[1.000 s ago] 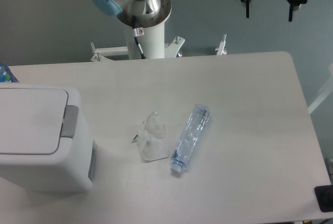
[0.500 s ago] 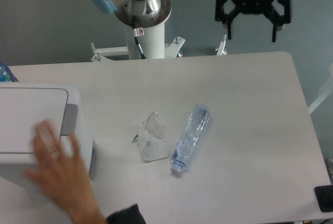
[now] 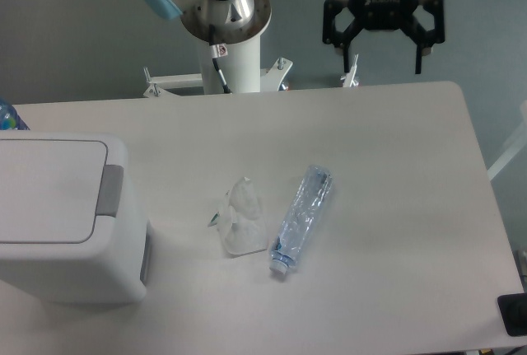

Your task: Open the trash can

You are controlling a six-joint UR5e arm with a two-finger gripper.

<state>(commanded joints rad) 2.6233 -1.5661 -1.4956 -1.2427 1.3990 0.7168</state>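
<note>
The trash can is a large white boxy bin at the table's left edge, its flat lid down and its grey push tab on the right side of the lid. My gripper hangs open above the table's far edge, well to the right of the bin, with nothing between its black fingers.
A crushed clear plastic bottle lies mid-table, with a crumpled clear plastic piece just left of it. The arm's base column stands behind the table's far edge. A blue-capped bottle peeks in at far left.
The gripper has moved left over the last second. A person's hand that rested on the trash can's lid half a second ago is gone.
</note>
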